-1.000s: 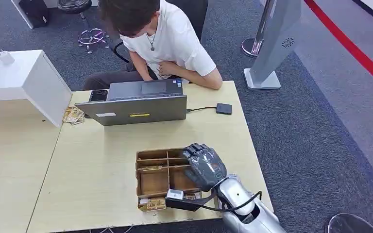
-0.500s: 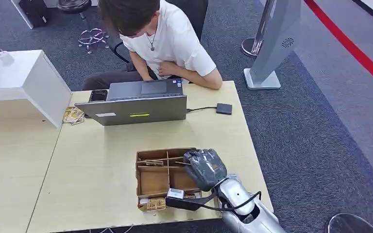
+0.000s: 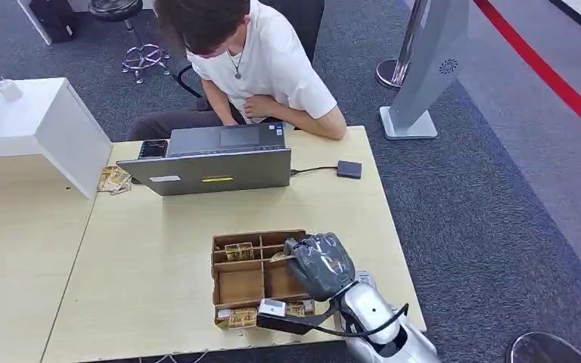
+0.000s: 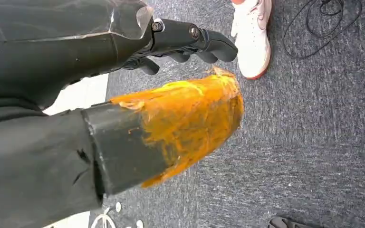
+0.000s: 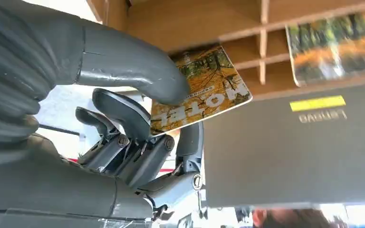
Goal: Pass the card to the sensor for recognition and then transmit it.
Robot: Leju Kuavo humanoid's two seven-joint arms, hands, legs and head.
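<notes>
Pinching a hotel card (image 5: pixel 204 97) between thumb and fingers, the right hand (image 3: pixel 319 262) sits over the right side of the wooden divided tray (image 3: pixel 223 291) near the table's front edge. In the right wrist view the thumb presses on the printed face and darker fingers back it from the other side, so this reads as a real hold, card edge sticking out toward the laptop. Likely held by 1 end so the rest can be presented flat to a reader.

More cards: a small stack (image 3: pixel 236 319) at the tray's near edge, 1 card (image 3: pixel 239 251) in a far compartment. Tray compartments keep cards separated for single picking, my guess.

Left hand (image 4: pixel 180 42) hangs low over grey carpet, fingers open with nothing in them, thumb tip coated orange.

Farther on the table (image 3: pixel 144 249): open grey laptop (image 3: pixel 208 170), back facing the robot, with a cable running to a small dark square sensor (image 3: pixel 349 169) lying flat just right of it, well apart from the held card. A person in a white shirt (image 3: pixel 272 64) sits behind the laptop.

Step judged: card picked, carry to sensor not yet done.
</notes>
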